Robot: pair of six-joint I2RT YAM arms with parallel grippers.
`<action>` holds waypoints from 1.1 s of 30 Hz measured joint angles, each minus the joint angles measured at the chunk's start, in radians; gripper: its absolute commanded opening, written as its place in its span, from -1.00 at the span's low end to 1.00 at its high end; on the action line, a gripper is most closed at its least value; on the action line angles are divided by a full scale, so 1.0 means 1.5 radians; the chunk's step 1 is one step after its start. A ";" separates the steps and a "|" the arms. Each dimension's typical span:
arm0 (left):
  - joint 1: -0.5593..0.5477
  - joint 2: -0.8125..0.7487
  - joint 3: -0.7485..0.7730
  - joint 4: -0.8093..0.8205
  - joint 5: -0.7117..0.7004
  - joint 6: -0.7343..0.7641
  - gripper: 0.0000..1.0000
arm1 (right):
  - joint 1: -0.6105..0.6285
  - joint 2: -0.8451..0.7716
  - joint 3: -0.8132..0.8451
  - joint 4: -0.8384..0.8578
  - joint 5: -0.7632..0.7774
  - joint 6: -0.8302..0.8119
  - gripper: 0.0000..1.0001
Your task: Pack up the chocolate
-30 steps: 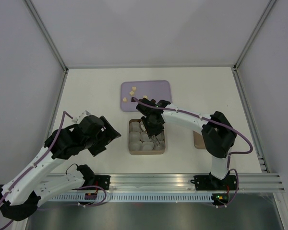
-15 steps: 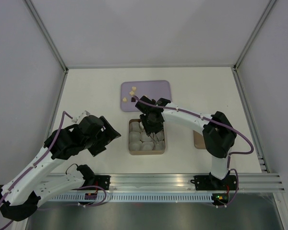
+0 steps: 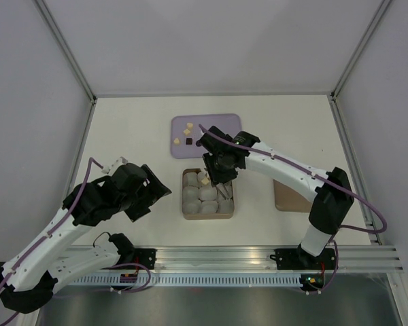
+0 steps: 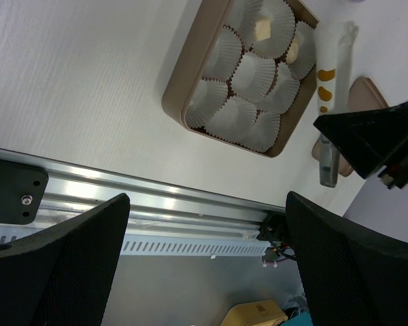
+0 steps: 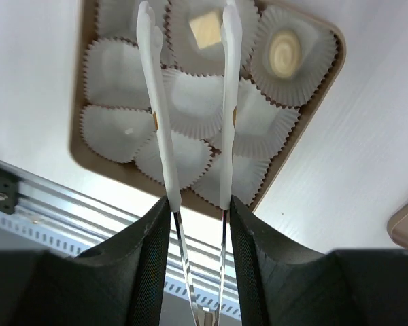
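I see my left claw [image 4: 207, 204] spread wide with nothing in it. To its right sits the box [image 4: 177, 88], well apart from it and filled with white paper cups [image 4: 255, 71]. My right claw [image 5: 198, 204] hangs over the box, closed on the tongs [image 5: 160, 122]. It pinches both arms near the handle end, and the white tong tips stand apart. Ahead of this claw, a square chocolate [image 5: 204, 30], pale, lies in a cup in the far row, in line between the two tips. A round chocolate [image 5: 285, 53], cream, fills the neighbouring cup. Beyond the claw, on the purple tray [image 3: 224, 122], lie a few pale pieces [image 3: 188, 127] and two dark pieces [image 3: 190, 141]. To this claw's right a tan lid [image 3: 285, 197] lies flat on the table [image 3: 122, 129].
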 measured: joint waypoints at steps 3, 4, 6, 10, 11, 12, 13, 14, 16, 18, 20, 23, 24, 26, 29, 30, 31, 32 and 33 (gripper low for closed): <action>0.000 0.003 0.000 0.000 0.000 0.000 0.99 | -0.005 -0.003 0.057 -0.013 0.003 -0.002 -0.12; 0.000 0.004 0.001 0.000 0.000 0.000 0.99 | -0.009 0.003 0.077 -0.014 0.005 -0.005 -0.12; 0.000 0.007 0.001 0.000 0.000 0.000 0.99 | -0.024 0.024 0.125 -0.020 0.008 -0.011 -0.12; 0.000 0.009 0.001 0.000 0.000 0.000 0.99 | -0.082 0.120 0.260 -0.033 0.020 -0.027 -0.11; 0.000 0.010 0.001 0.000 0.000 0.000 0.99 | -0.097 0.154 0.301 -0.041 0.026 -0.032 -0.12; 0.000 0.010 0.001 0.000 0.001 0.000 0.99 | -0.110 0.181 0.332 -0.041 0.034 -0.037 -0.12; 0.000 0.012 0.002 0.000 0.001 0.000 0.99 | -0.121 0.206 0.357 -0.041 0.039 -0.040 -0.12; 0.000 0.013 0.004 0.000 0.002 0.000 0.99 | -0.129 0.229 0.381 -0.047 0.044 -0.042 -0.12; 0.000 0.017 0.008 0.000 0.002 0.000 0.99 | -0.139 0.264 0.411 -0.048 0.046 -0.042 -0.12; 0.000 0.021 0.013 0.000 0.002 0.000 0.99 | -0.142 0.296 0.432 -0.049 0.046 -0.042 -0.11; 0.000 0.025 0.016 0.001 0.002 0.000 0.99 | -0.143 0.319 0.443 -0.050 0.043 -0.042 -0.11; 0.000 0.029 0.016 0.001 0.002 0.000 0.99 | -0.144 0.356 0.468 -0.050 0.041 -0.043 -0.10; 0.000 0.030 0.016 0.001 0.002 0.000 0.99 | -0.144 0.368 0.477 -0.049 0.040 -0.043 -0.10; 0.000 0.030 0.016 0.002 0.002 0.000 0.99 | -0.146 0.386 0.490 -0.049 0.040 -0.043 -0.10; 0.000 0.030 0.016 0.002 0.002 0.000 0.99 | -0.149 0.404 0.495 -0.047 0.042 -0.043 -0.09; 0.000 0.030 0.016 0.002 0.002 0.000 0.99 | -0.151 0.407 0.495 -0.046 0.043 -0.043 -0.09; 0.000 0.030 0.016 0.002 0.002 0.000 0.99 | -0.153 0.412 0.495 -0.046 0.044 -0.043 -0.08; 0.000 0.030 0.016 0.002 0.002 0.000 0.99 | -0.154 0.416 0.495 -0.046 0.045 -0.043 -0.08; 0.000 0.030 0.016 0.002 0.002 0.000 0.99 | -0.155 0.419 0.495 -0.046 0.046 -0.043 -0.08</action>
